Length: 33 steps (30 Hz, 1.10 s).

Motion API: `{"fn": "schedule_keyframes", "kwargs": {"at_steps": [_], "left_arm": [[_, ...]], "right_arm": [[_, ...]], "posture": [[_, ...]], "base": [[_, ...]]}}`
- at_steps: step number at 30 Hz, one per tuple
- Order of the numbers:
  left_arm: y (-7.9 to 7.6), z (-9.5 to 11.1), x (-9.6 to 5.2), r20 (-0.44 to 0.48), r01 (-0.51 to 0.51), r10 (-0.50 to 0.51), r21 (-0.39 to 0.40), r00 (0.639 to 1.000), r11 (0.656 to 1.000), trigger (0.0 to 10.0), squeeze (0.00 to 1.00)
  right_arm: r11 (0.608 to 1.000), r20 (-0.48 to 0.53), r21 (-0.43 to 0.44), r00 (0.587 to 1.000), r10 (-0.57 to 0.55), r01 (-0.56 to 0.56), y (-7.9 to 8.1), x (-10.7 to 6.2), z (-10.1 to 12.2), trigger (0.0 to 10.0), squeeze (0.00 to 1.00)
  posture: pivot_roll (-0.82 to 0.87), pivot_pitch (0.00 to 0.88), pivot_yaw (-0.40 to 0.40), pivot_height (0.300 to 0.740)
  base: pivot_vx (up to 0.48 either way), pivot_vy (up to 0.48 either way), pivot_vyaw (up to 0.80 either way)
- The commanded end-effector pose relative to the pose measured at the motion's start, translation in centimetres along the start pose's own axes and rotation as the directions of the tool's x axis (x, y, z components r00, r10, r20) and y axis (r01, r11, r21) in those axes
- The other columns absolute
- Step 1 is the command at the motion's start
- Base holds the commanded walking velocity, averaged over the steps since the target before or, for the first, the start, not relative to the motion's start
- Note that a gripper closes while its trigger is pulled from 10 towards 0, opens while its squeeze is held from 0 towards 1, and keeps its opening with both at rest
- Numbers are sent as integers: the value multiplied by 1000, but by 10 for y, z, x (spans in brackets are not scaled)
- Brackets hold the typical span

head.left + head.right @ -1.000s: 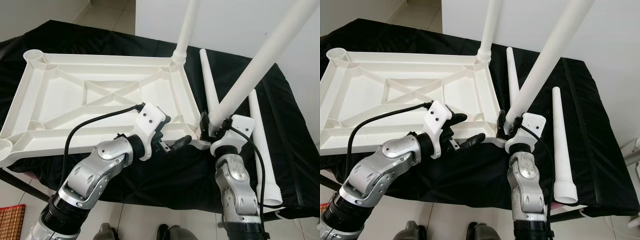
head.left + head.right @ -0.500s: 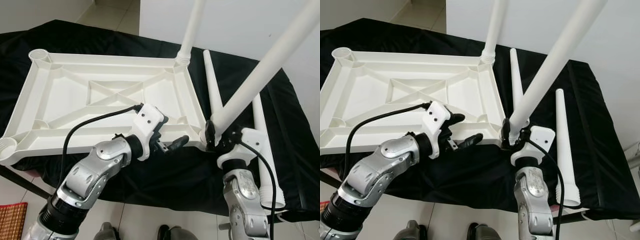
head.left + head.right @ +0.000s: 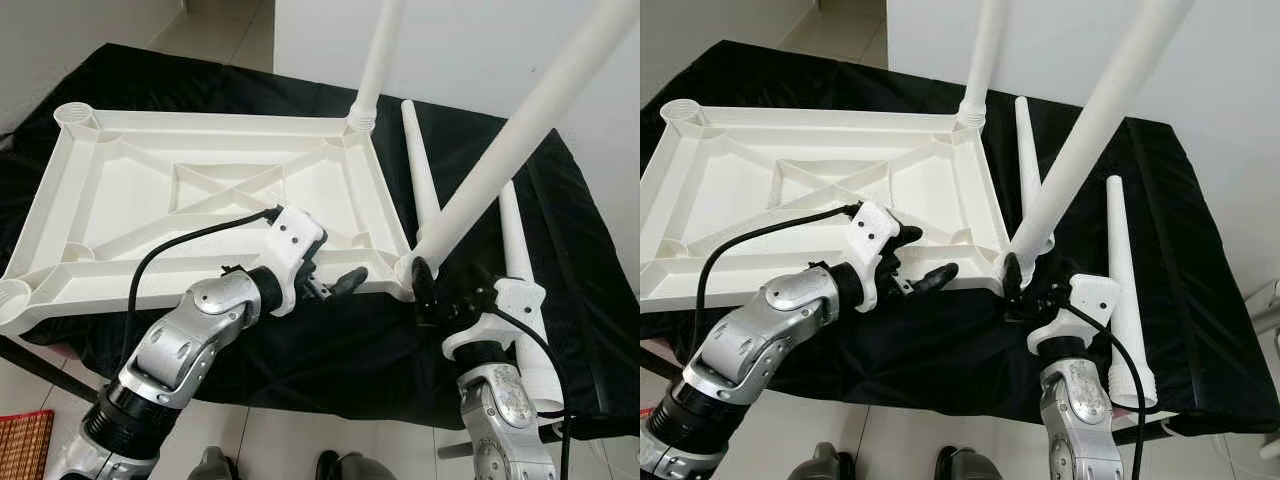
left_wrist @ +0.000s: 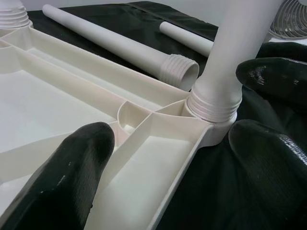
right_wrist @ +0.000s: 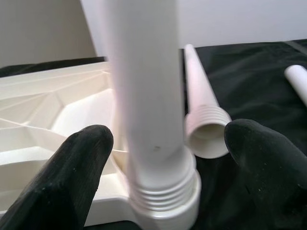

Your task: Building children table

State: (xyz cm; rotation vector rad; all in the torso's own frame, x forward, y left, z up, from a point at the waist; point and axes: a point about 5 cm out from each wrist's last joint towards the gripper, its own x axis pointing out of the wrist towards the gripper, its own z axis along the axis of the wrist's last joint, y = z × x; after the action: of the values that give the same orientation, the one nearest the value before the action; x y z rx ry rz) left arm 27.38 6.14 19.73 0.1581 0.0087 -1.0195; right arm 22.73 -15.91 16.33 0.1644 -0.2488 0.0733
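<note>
The white tabletop (image 3: pixel 130 200) lies upside down on a black cloth. One white leg (image 3: pixel 375 60) stands in its far right corner socket. A second leg (image 3: pixel 500 165) leans up out of the near right corner socket (image 4: pixel 213 108). My right gripper (image 3: pixel 445 298) sits just in front of that leg's threaded base (image 5: pixel 163 191), open, with a finger on each side and a gap to the leg. My left gripper (image 3: pixel 328 275) is open at the tabletop's near rim, one finger above the rim and one in front of it. Two loose legs (image 3: pixel 418 170) (image 3: pixel 522 270) lie on the cloth to the right.
The black cloth (image 3: pixel 300 350) covers a low table whose near edge is right before me and whose right edge is past the loose legs. A white wall (image 3: pixel 470 50) stands behind. A red mat (image 3: pixel 20 440) lies on the tiled floor at lower left.
My right gripper has let go of the near right leg's base and drawn back towards me, fingers now apart. The leg stays in its socket. My left gripper has barely moved.
</note>
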Motion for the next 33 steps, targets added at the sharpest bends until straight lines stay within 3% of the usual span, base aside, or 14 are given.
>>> {"fn": "schedule_keyframes", "kwargs": {"at_steps": [1,5,6,8,9,11,12,13,14,15,22,33], "left_arm": [[-3,0,-1,0,46,-46,6,999,999,10000,0],[-2,0,-2,4,42,-42,4,999,999,10000,0],[-1,0,-2,6,41,-41,3,999,999,10000,0],[-1,0,-2,8,42,-42,3,999,999,10000,0],[-1,0,-2,8,41,-41,3,999,999,10000,0],[0,0,-2,9,41,-41,4,999,999,10000,0],[0,1,-2,9,39,-39,6,999,999,10000,0],[1,1,-2,10,36,-36,7,999,999,10000,0],[1,1,-2,10,36,-36,7,999,999,10000,0],[2,2,-3,12,34,-34,10,999,999,10000,0],[4,6,-2,21,27,-27,17,999,1000,10000,0],[7,10,-3,37,3,-4,25,999,1000,10000,0]], "right_arm": [[1000,-25,-6,1000,4,-4,-3,-5,-2,10000,0],[1000,-63,-13,998,22,-23,-5,-13,-7,10000,0],[1000,-81,-14,996,24,-25,-7,-18,-9,0,0],[1000,-93,-15,995,23,-25,-8,-21,-10,0,0],[1000,-102,-15,995,18,-20,-10,-23,-12,3098,0],[1000,-108,-15,994,15,-16,-11,-25,-12,3098,0],[1000,-113,-14,993,15,-17,-11,-26,-13,10000,0],[1000,-119,-11,993,19,-21,-11,-27,-14,4863,0],[1000,-119,-11,993,19,-21,-11,-27,-14,4863,0],[1000,-128,-14,992,20,-22,-12,-26,-17,10000,0],[999,-133,-6,990,36,-37,-15,-17,-19,10000,0],[997,-112,10,991,73,-72,-16,22,-21,10000,0]], "posture": [[17,155,-64,740],[15,161,-67,740],[13,167,-69,740],[13,167,-69,740],[13,167,-69,740],[13,167,-69,740],[12,171,-73,740],[14,172,-72,740],[14,172,-72,740],[15,173,-71,740],[21,168,-72,740],[38,162,-84,740]], "base": [[0,0,0],[0,0,0],[0,0,0],[0,0,0],[0,0,0],[0,0,0],[0,0,0],[0,0,0],[0,0,0],[0,0,0],[0,0,0],[0,0,0]]}}
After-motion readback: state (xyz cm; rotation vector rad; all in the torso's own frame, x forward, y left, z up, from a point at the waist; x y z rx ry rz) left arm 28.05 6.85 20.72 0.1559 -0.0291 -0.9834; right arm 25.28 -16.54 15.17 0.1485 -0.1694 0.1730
